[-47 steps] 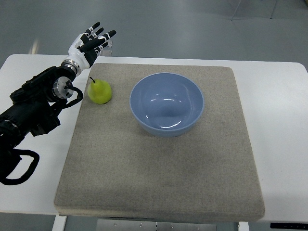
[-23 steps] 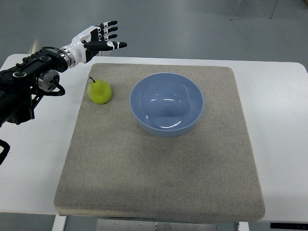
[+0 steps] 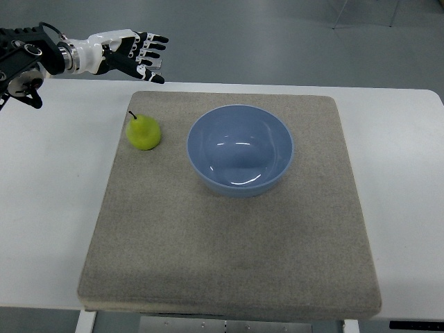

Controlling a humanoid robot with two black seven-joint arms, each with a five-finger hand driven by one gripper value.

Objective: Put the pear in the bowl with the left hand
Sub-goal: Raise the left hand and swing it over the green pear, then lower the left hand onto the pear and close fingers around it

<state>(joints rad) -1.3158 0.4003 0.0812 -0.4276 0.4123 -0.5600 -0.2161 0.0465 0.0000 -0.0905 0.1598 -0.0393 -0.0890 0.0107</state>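
The left hand (image 3: pixel 132 53) hangs above the far-left table edge, fingers spread and holding nothing – the pear (image 3: pixel 143 132) sits upright on the grey mat (image 3: pixel 229 243), just beside the blue bowl (image 3: pixel 240 150), not touching it

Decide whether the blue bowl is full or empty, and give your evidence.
Empty. The round blue bowl shows only its smooth glossy inside with light reflections; the green pear sits outside it on the grey mat.

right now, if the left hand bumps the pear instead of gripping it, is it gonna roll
Probably. The pear is rounded and smooth-looking, so a nudge could tip or roll it, though the felt-like mat may slow it. The left hand is open, off beyond it.
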